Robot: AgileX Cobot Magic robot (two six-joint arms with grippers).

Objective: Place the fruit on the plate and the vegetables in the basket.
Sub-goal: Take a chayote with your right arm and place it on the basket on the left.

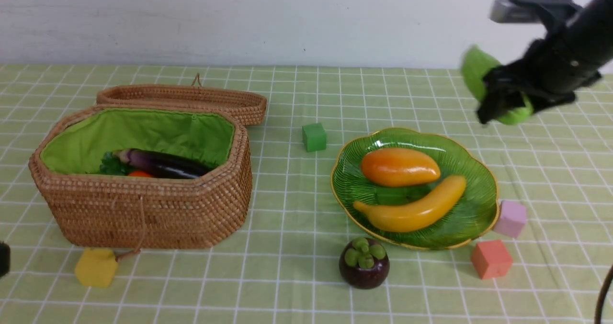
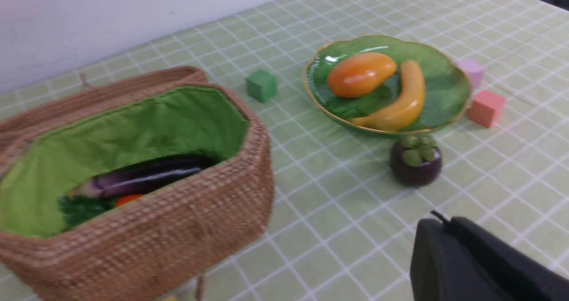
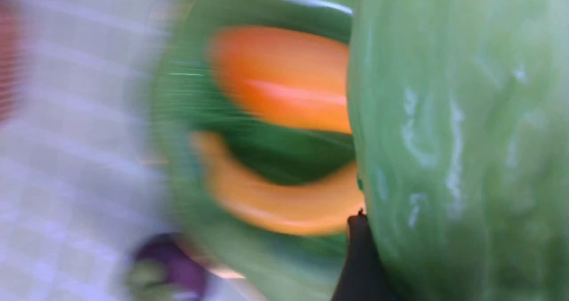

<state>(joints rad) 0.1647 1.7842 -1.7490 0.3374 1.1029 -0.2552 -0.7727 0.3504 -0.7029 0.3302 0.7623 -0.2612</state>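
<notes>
My right gripper (image 1: pixel 503 101) is shut on the light green gourd (image 1: pixel 474 68), held in the air above and behind the plate's right side. The gourd (image 3: pixel 458 136) fills the right part of the blurred right wrist view, with one dark finger (image 3: pixel 360 256) against it. The green glass plate (image 1: pixel 471 214) holds the mango (image 1: pixel 400 167) and the banana (image 1: pixel 416 206). The mangosteen (image 1: pixel 364 264) stands on the cloth just in front of the plate. The wicker basket (image 1: pixel 143 209) at left holds the eggplant (image 1: pixel 163 163) and the carrot (image 1: pixel 140 173). My left gripper (image 2: pixel 438 223) is shut and empty, high near the basket.
The basket's lid (image 1: pixel 182 99) lies open behind it. Small cubes sit about: green (image 1: pixel 314 137) between basket and plate, pink (image 1: pixel 511 217) and red (image 1: pixel 491 259) by the plate's right edge, yellow (image 1: pixel 96 266) in front of the basket. A white wall bounds the back.
</notes>
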